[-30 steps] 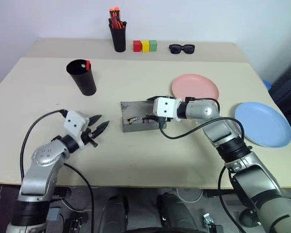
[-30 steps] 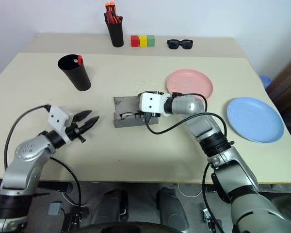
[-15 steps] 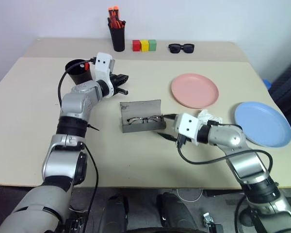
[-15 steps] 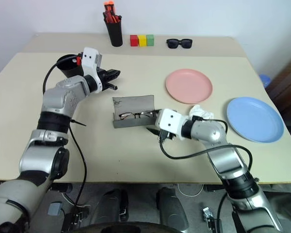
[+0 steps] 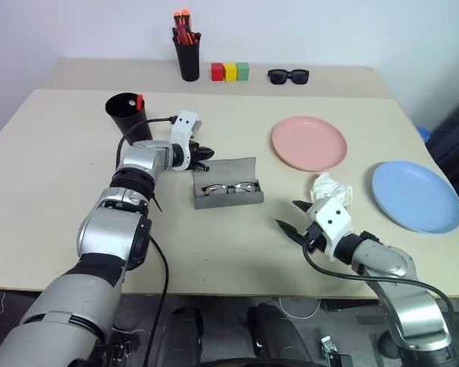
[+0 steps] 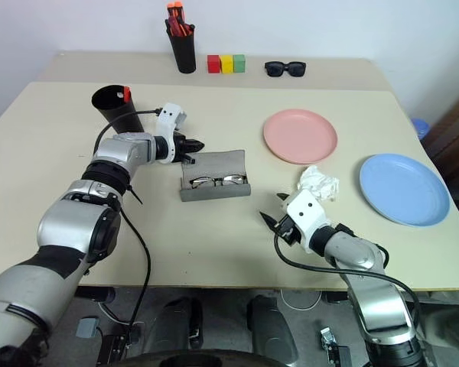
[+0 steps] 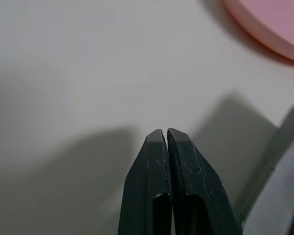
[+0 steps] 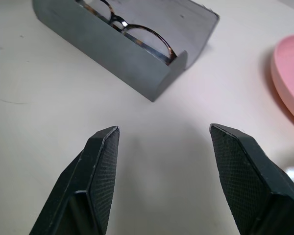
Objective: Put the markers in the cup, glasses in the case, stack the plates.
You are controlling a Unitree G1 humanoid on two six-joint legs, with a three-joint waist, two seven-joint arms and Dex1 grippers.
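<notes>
Closing the case looks like the step in hand. The left gripper (image 5: 205,155) has its 2 fingers pressed together on nothing and sits just beside the raised lid of the case (image 5: 228,184), at its far left corner. The right gripper (image 5: 296,219) hangs over bare table (image 5: 61,191) nearer the robot, jaws spread wide and empty, apart from the case. The glasses (image 5: 229,187) lie inside the open case, so that part seems nearly done; my guess is the next move is a push on the lid from behind to swing it down over them. The pink plate (image 5: 309,143) and the blue plate (image 5: 417,196) lie apart, unstacked. A crumpled white wad (image 5: 330,187) sits between them, near the right gripper. The cup (image 5: 128,120) stands beyond the left arm with a red cap showing at its rim; whether both markers are inside cannot be told, since its interior is dark. Contact between fingertips and lid is also unclear.
</notes>
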